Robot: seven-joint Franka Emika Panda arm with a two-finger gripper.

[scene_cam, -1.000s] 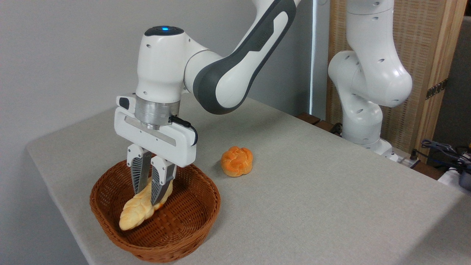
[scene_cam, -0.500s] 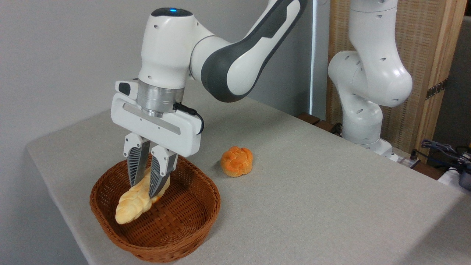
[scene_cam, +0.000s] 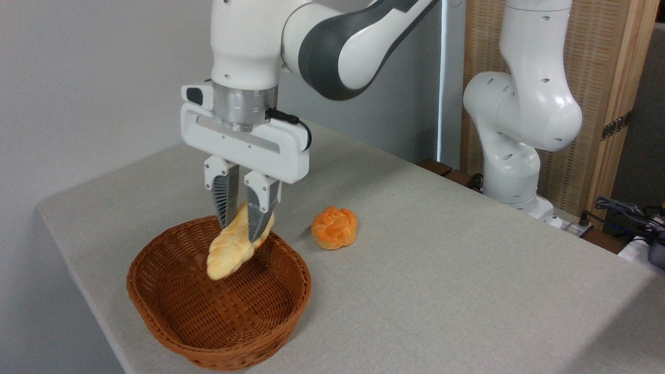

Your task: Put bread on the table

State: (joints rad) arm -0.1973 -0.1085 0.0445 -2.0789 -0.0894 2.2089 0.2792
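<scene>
The end effector (scene_cam: 240,228), clamped on the bread (scene_cam: 232,250), is carrying it above the basket (scene_cam: 171,311); next it needs bare bench (scene_cam: 441,270) for setting down.

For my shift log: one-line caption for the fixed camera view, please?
Gripper shut on the bread, holding it tilted above the basket, orange bun resting on the table.
</scene>
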